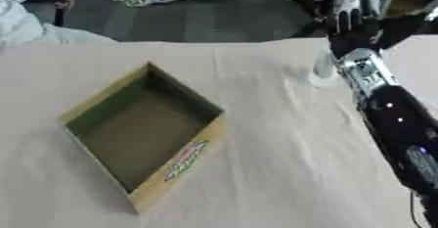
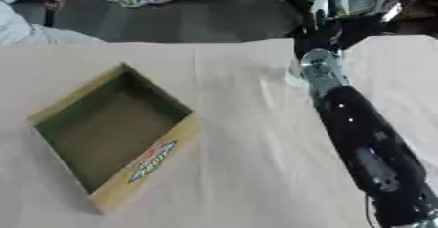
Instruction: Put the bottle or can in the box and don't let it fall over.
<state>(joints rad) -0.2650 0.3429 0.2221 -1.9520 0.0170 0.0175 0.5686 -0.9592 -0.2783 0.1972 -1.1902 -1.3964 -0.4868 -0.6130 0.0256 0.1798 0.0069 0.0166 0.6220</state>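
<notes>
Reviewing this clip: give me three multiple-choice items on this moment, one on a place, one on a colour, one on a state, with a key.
1. Where does the bottle stand?
A. inside the box
B. on the table, beside the right hand
C. on the floor

2. What colour is the box outside?
A. yellow-brown
B. blue
C. white

3. What is in the box?
A. the bottle
B. a can
C. nothing

Key: 1 B, the pale bottle stands upright on the cloth by the right hand, far from the box. 2 A, its outer wall is yellow-brown with a label. 3 C, only its bare dark floor shows.
</notes>
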